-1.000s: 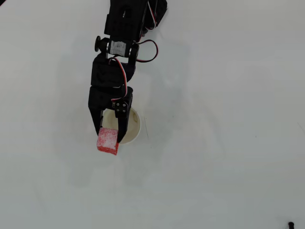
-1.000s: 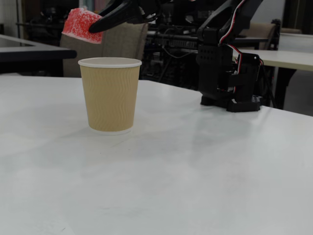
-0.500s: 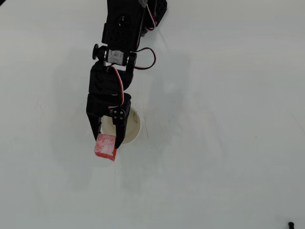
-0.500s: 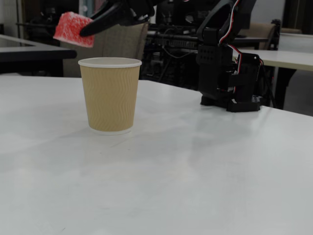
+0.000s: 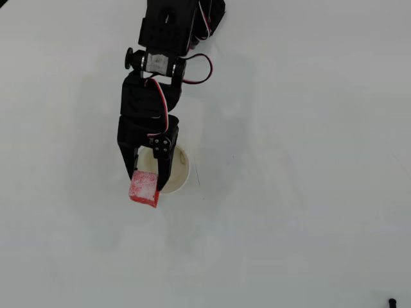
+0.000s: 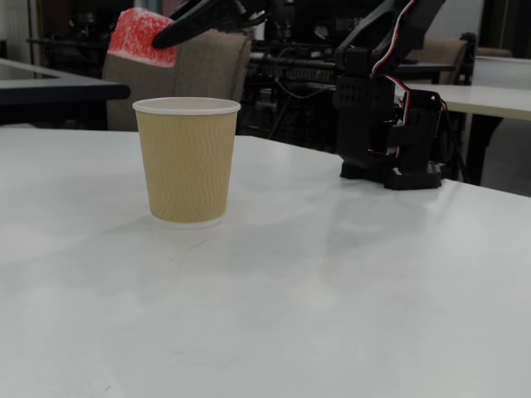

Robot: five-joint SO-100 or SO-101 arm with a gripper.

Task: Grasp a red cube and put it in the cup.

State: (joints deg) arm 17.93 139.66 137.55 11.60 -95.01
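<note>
My gripper (image 5: 146,181) is shut on the red cube (image 5: 144,188), whose scuffed whitish face shows from above. In the fixed view the gripper (image 6: 158,40) holds the cube (image 6: 143,36) well above the table, over the left side of the cup's rim. The cup (image 6: 187,162) stands upright, tan ribbed outside with a white rolled rim. In the overhead view the cup (image 5: 180,173) is partly hidden under the gripper; the cube overlaps its lower left edge.
The arm's black base (image 6: 386,124) stands on the white table (image 6: 332,290) at the right in the fixed view. A small dark object (image 5: 392,301) lies at the table's lower right in the overhead view. Chairs and desks stand behind the table.
</note>
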